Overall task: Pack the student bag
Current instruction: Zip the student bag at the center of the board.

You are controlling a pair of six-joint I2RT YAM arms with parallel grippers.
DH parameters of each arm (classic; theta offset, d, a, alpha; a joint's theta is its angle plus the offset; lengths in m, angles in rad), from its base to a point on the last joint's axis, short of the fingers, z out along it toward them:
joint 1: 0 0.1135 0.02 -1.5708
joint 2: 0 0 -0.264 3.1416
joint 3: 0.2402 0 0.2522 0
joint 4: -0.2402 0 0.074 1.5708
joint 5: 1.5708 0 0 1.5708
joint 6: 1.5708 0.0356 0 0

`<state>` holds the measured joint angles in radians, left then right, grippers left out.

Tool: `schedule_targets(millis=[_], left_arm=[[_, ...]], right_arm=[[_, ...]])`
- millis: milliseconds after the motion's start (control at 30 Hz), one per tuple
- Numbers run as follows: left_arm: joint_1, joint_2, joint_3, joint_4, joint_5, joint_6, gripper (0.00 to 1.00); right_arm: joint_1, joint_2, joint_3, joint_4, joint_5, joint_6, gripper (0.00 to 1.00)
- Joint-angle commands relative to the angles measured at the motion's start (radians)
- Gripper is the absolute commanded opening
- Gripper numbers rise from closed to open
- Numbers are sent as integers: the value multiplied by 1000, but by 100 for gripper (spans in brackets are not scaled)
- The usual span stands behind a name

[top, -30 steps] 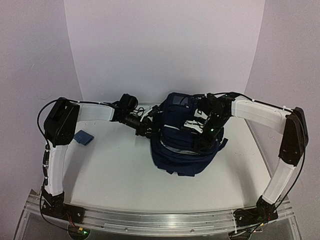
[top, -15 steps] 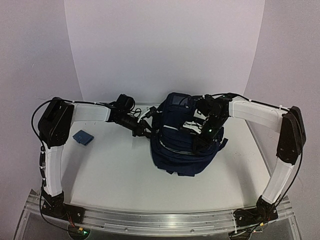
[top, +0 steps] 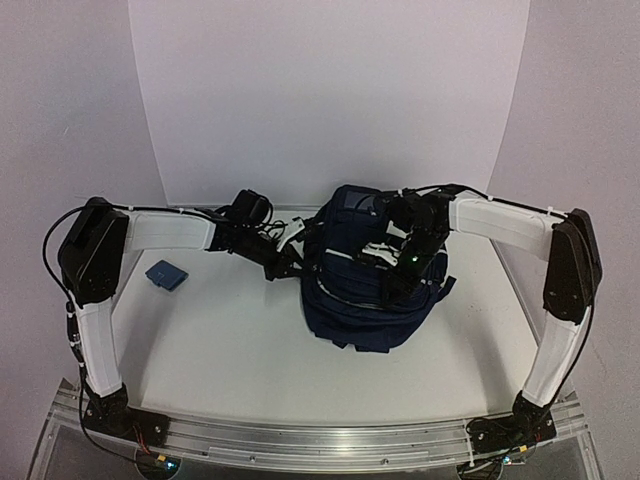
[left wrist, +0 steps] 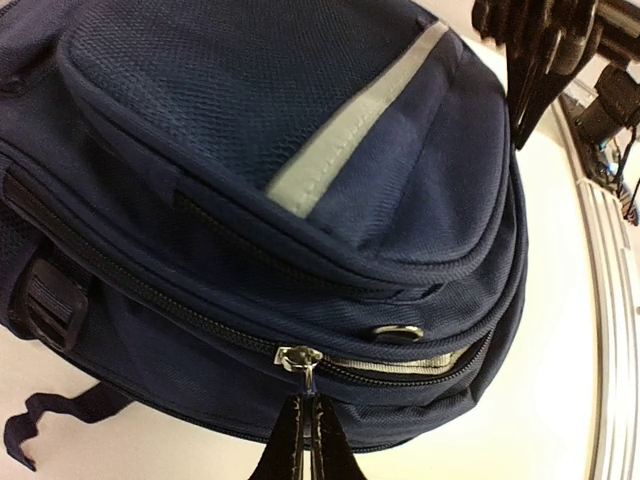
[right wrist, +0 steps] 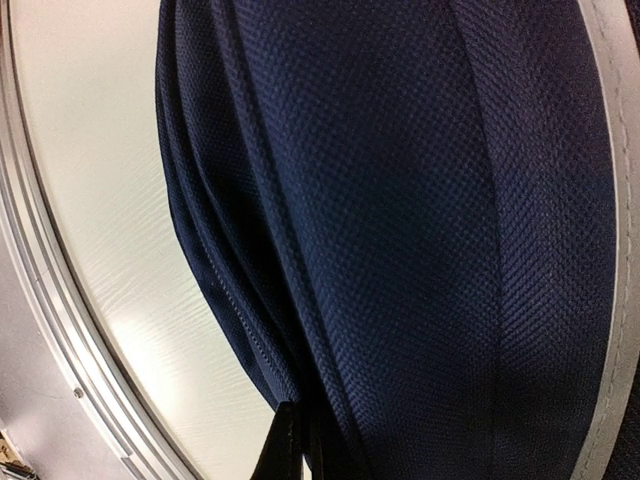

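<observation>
White table (top: 230,350): carrying everything listed. Navy bag (top: 365,310): sitting right of the table's middle, between both arms, its main zip gaping slightly and showing pale lining. Blue pad (top: 167,274): lying well apart at the left, probably awaiting packing. Right gripper (right wrist: 297,425): pressing its fingers together on what looks like a fold at the bag's side, likely bracing the fabric against the pull. Left gripper (left wrist: 303,405): clamping tight on the zip pull (left wrist: 306,378), evidently readying to drag it and widen the mouth.
</observation>
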<state>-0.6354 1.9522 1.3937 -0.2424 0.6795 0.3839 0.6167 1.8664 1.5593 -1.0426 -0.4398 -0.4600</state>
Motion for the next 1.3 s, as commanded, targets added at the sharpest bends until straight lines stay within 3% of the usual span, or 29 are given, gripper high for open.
schedule_targets(millis=[0, 267, 533, 600, 767, 833, 1067, 1267], left_arm=[[-82, -59, -51, -3, -33, -33, 0], [-174, -173, -180, 85, -74, -100, 0], [-179, -290, -284, 105, -94, -159, 0], [-177, -325, -343, 196, -156, -189, 1], [-93, -355, -375, 261, -187, -207, 45], [-61, -330, -367, 280, -179, -154, 55], [6, -215, -290, 278, -81, 87, 61], [8, -107, -157, 196, -24, 162, 59]], right_arm=[[0, 36, 60, 37, -43, 59, 0], [0, 50, 64, 46, -50, 74, 0], [0, 61, 74, 55, -68, 82, 0], [0, 62, 76, 55, -76, 84, 0], [0, 42, 46, 55, -73, 75, 0], [0, 32, 36, 55, -78, 75, 0], [0, -4, -1, 53, -88, 72, 0], [0, -14, -23, 52, -92, 65, 0]])
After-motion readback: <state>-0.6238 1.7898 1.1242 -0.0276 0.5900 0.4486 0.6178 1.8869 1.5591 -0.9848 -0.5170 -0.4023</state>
